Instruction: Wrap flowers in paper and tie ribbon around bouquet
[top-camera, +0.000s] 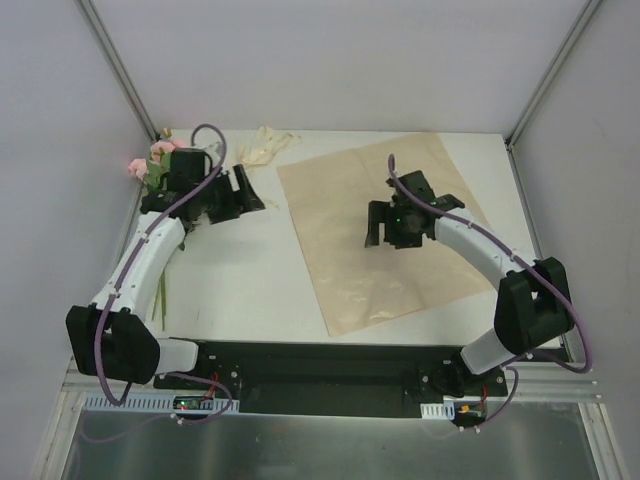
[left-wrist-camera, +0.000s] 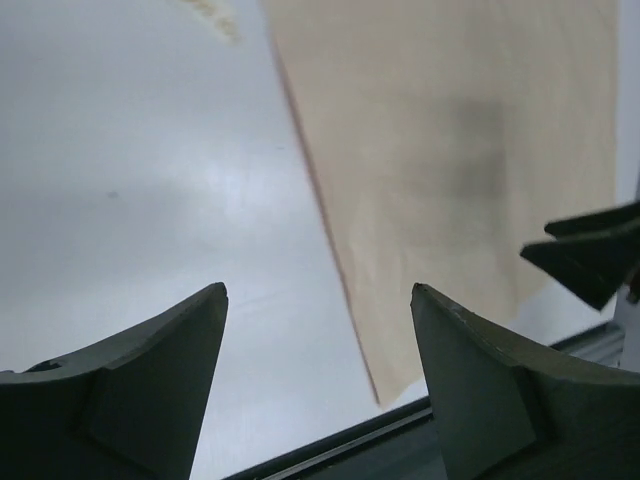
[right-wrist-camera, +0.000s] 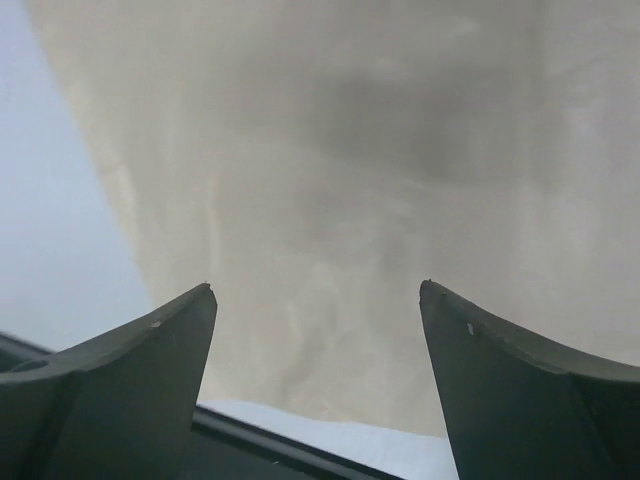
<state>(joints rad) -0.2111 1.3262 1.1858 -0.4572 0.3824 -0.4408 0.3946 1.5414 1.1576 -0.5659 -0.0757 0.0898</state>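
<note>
**Three Views, One Shared Sheet**

Looked steeply down from high behind the arm bases (top-camera: 330, 375), taking in the whole worktop (top-camera: 250, 280) from afar. Rode the left wrist, faced low across the worktop toward the paper (left-wrist-camera: 450, 150), framed by the left end effector (left-wrist-camera: 318, 288). Rode the right wrist, hung close over the paper, saw little else. Shared that paper across all three.

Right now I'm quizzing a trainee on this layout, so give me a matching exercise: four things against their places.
Things: 1 flowers; 2 ribbon; 3 paper; 4 right gripper.
Places: A open, above the paper; B far edge of the table; C flat, right of centre; D along the left edge.
Pairs: 1-D, 2-B, 3-C, 4-A.
</note>
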